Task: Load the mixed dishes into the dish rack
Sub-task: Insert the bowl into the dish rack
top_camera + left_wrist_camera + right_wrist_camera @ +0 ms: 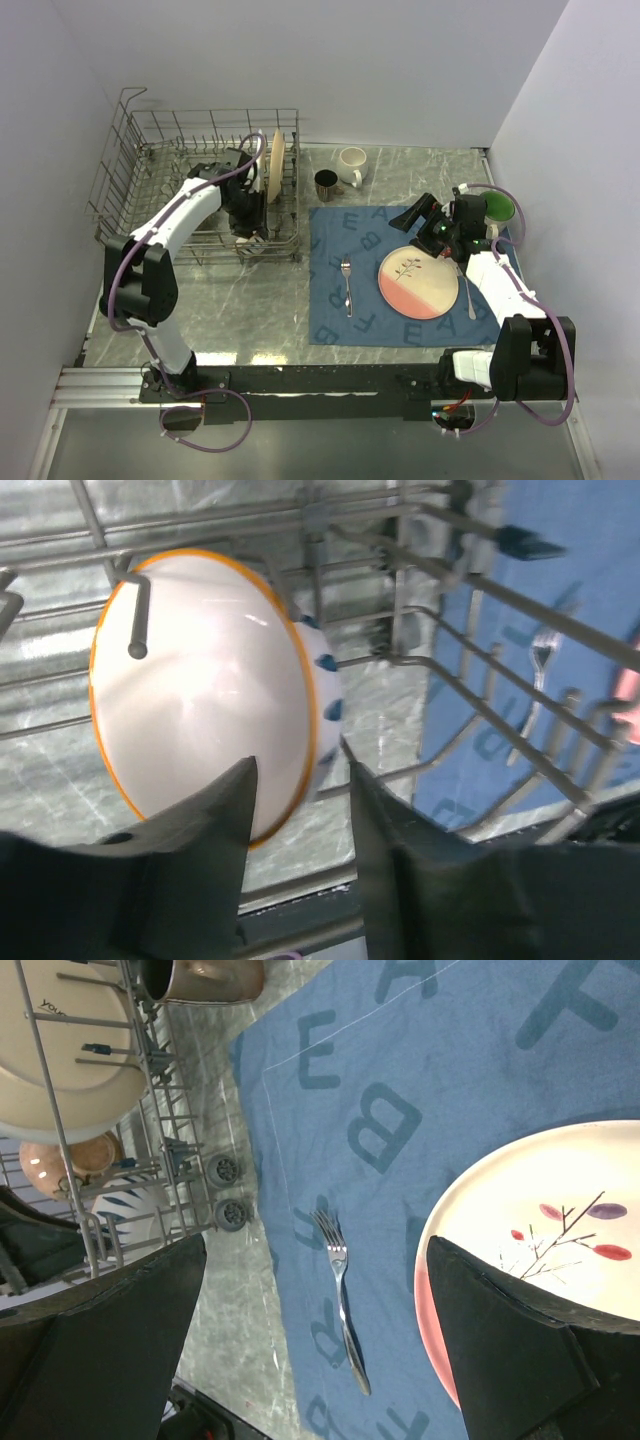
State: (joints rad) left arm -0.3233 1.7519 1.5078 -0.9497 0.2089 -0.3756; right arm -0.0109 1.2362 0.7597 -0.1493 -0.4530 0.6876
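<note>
Bowl (200,700): lying on its side among the tines, inside the rack (125,190) at far left.
Left gripper (298,780): straddling the bowl's rim; cannot tell whether it is clamping.
Right gripper (317,1248): hovering, fingers wide apart, over the mat (400,1080), near the back edge of the pink plate (540,1230).

Both arms (185,215) are white with black joints and purple cables (107,295). The left gripper (300,770) is matte black.

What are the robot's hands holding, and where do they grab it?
The left hand straddles the orange rim of the white bowl; whether it pinches the rim cannot be told. The right hand is open, holding nothing.
</note>
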